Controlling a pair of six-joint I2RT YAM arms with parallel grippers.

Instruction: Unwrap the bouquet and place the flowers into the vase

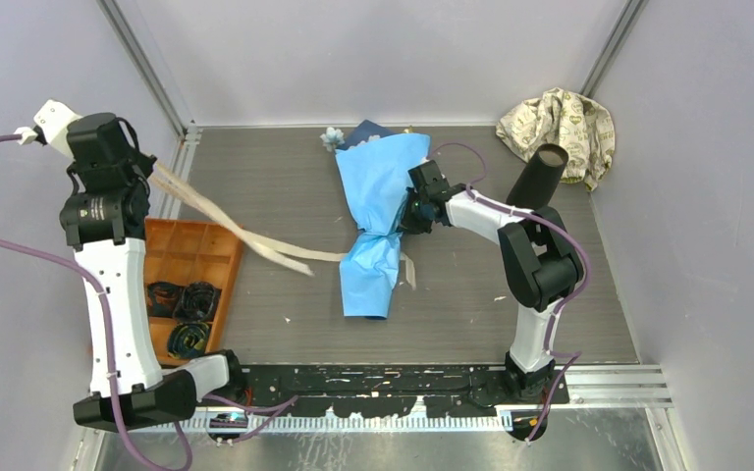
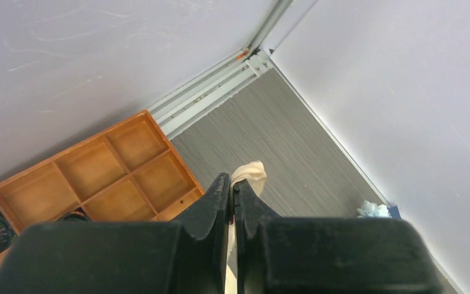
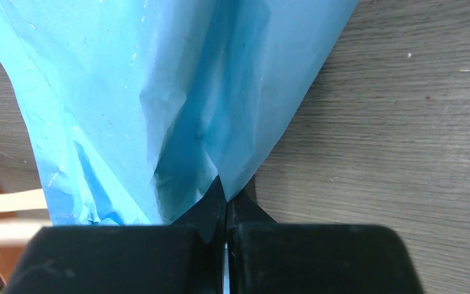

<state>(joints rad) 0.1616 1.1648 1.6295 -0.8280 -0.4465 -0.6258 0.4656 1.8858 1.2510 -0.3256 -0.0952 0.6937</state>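
Note:
The bouquet (image 1: 381,211) lies in the middle of the table, wrapped in blue paper (image 3: 159,92). One pale blue flower (image 1: 331,137) peeks out at its far end and also shows in the left wrist view (image 2: 373,210). My left gripper (image 1: 149,169) is raised at the far left, shut on the cream ribbon (image 2: 249,173). One strand of the ribbon (image 1: 245,234) runs from there down to the bouquet's waist; the other ends loose short of it. My right gripper (image 3: 226,191) is shut on the right edge of the paper. The black vase (image 1: 542,177) stands at the back right.
A beige patterned cloth (image 1: 560,123) is bunched in the back right corner behind the vase. An orange compartment tray (image 1: 191,260) with dark items sits by the left wall, under the ribbon. Grey walls close in on both sides.

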